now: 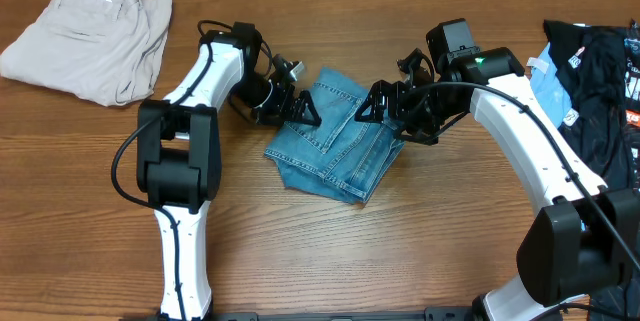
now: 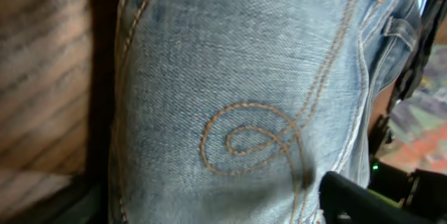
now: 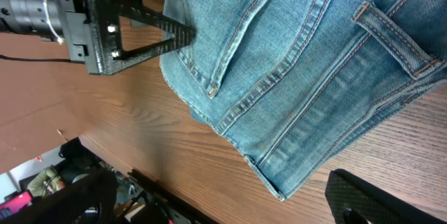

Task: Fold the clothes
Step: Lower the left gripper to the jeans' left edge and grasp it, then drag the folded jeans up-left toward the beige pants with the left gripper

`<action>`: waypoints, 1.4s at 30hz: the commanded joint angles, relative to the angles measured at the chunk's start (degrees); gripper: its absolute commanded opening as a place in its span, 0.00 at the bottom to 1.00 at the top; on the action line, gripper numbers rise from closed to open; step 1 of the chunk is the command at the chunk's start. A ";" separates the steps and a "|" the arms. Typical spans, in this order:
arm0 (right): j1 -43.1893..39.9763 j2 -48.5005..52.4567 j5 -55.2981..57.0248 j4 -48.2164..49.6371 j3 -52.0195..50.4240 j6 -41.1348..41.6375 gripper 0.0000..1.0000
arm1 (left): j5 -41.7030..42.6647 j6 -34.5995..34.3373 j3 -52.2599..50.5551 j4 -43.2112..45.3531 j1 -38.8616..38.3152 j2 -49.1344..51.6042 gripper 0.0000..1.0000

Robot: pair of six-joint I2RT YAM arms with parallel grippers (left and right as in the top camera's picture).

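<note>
**Jeans Waiting Between Two Sets of Jaws**

The jeans [image 1: 335, 141] are seen folded into a small bundle in the middle of the surface [image 1: 330, 261]. The bundle's long side is pointed from the far edge toward the near edge, tipped a little. A back pocket [image 2: 244, 140] with a curly stitched loop is turned up.

The left jaws are found at the left of the jeans, by the far half. They are spread wide, and one tip is seen touching the jeans' edge. No cloth is pinched yet.

The right jaws are found at the right of the jeans, also by the far half. They are spread wide well above the cloth, and nothing is gripped.

Only the left jaws are very near; the right jaws are farther off. The next grip would likely be made by the left jaws alone.

Beige trousers [image 1: 90, 36] are laid well to the left of the jeans, and a black garment [image 1: 600, 71] well to the right.
</note>
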 commanded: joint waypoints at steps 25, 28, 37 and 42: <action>-0.13 -0.17 1.90 -0.39 0.48 0.07 1.00 | 2.89 -31.43 -0.52 20.20 5.51 2.84 0.04; -0.13 -0.17 1.92 -0.35 0.46 0.07 1.00 | -2.29 -38.29 -0.52 22.43 8.72 2.84 0.04; -0.13 -0.17 1.90 0.37 0.46 0.07 1.00 | -10.80 -51.76 -0.52 22.91 18.82 2.58 0.04; -0.13 -0.17 1.90 1.14 0.46 0.11 1.00 | -11.06 -61.75 -0.52 23.39 21.92 2.51 0.04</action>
